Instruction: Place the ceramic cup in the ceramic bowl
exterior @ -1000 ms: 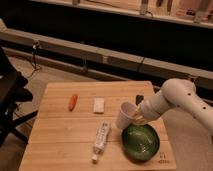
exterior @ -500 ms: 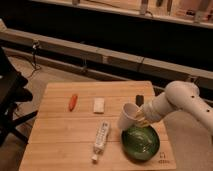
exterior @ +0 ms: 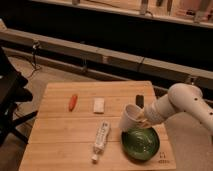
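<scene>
The white ceramic cup (exterior: 130, 118) is held tilted just above the far left rim of the dark green ceramic bowl (exterior: 140, 144), which sits on the wooden table (exterior: 60, 135) at the front right. My gripper (exterior: 142, 120) reaches in from the right on a white arm and is shut on the cup, its fingers at the cup's right side.
A white tube with dark print lies left of the bowl. A white block (exterior: 99, 104) and an orange carrot-like object (exterior: 73, 102) lie farther back left. A small dark object (exterior: 139, 101) lies behind the cup. A black chair (exterior: 10, 100) stands left of the table.
The gripper has carried the cup a little to the right and down, closer over the bowl's rim.
</scene>
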Controlling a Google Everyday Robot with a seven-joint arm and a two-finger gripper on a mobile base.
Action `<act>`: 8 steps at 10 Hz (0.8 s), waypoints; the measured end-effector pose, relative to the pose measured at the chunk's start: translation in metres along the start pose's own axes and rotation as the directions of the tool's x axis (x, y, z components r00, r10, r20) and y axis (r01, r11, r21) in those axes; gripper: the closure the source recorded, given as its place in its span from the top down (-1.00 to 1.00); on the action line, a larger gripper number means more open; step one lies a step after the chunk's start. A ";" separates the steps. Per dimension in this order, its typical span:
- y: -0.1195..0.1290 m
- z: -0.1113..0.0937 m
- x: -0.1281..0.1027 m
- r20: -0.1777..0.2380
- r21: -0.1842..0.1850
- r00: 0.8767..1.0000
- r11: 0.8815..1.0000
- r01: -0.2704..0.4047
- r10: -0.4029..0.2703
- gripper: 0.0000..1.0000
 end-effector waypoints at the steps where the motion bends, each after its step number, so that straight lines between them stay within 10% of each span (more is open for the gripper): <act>1: 0.003 0.001 0.000 0.002 0.001 1.000 1.000 -0.004 0.004 -1.00; 8: 0.014 0.004 0.002 0.010 0.012 1.000 1.000 -0.021 0.021 -1.00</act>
